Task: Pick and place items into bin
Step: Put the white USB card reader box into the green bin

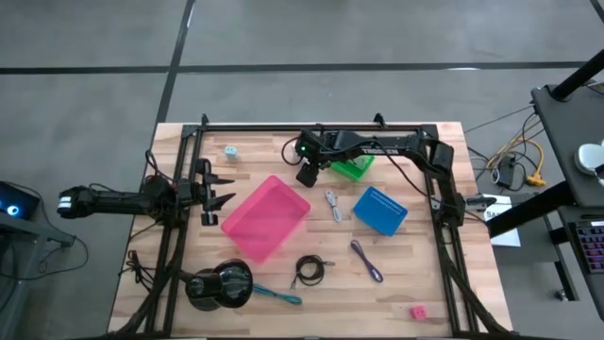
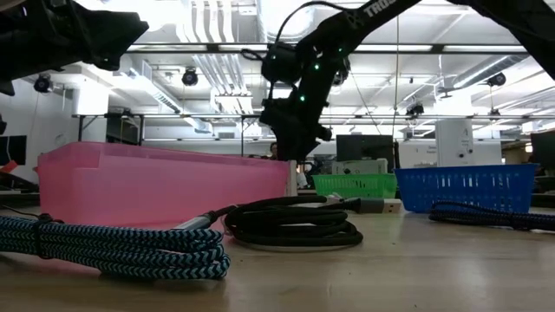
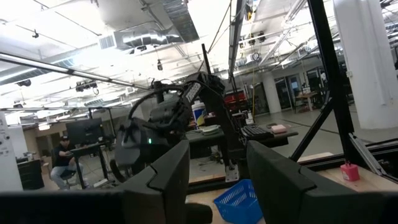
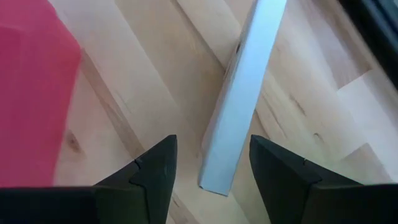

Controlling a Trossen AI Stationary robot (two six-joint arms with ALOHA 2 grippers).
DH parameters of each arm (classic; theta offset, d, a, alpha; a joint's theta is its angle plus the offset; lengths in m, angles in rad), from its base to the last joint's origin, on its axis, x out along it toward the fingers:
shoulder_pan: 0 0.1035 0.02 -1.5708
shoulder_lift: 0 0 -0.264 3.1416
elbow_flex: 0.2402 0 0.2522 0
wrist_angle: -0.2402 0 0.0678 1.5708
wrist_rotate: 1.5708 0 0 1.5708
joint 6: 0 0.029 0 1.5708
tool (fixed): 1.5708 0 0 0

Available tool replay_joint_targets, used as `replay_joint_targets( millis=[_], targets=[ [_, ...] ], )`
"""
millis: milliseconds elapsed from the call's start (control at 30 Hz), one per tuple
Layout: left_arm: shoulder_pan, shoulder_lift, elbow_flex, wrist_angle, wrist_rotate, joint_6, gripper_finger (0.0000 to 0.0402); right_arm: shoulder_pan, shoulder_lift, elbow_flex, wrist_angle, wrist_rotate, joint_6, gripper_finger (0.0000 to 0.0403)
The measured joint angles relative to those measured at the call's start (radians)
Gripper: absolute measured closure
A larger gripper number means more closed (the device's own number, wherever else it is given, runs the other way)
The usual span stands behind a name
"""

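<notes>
Teal braided cord (image 2: 113, 247) lies nearest; beyond the pink bin (image 1: 265, 218), the right gripper (image 4: 208, 168) hangs, fingers apart, straddling a pale stick (image 4: 239, 102), likely to grasp it.

3 bins: pink (image 1: 265, 219), blue (image 1: 380, 210), green (image 1: 352, 168); 4 cords: black (image 1: 310, 271), purple (image 1: 366, 261), teal (image 1: 276, 296), white; 2 small blocks: red (image 1: 417, 312), light-blue (image 1: 231, 152)

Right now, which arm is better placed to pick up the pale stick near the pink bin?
Right. Its tool hangs open directly over the pale stick, beside the pink bin. The left tool waits at the table's left edge, level and aimed across.
</notes>
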Motion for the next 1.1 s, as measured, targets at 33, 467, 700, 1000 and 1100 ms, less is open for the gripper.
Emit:
replay_joint_targets(
  millis=[33,467,700,1000,1100],
  targets=[
    [0.000,0.000,0.000,0.000,0.000,0.000,0.0256,0.000,0.004,0.000,-0.001,0.000,-0.013,0.0218],
    [0.000,0.000,0.000,0.000,0.000,0.000,0.0256,0.000,0.008,0.000,0.000,-0.002,-0.041,0.0261],
    [0.000,0.000,0.000,0.000,0.000,0.000,0.0256,-0.002,0.014,0.000,0.001,-0.001,-0.046,0.0305],
    [0.000,0.000,0.000,0.000,0.000,0.000,0.0256,-0.004,0.016,0.000,0.000,-0.001,-0.062,0.0361],
    [0.000,0.000,0.000,0.000,0.000,0.000,0.0256,-0.004,0.016,0.000,-0.001,-0.001,-0.064,0.0363]
  ],
)
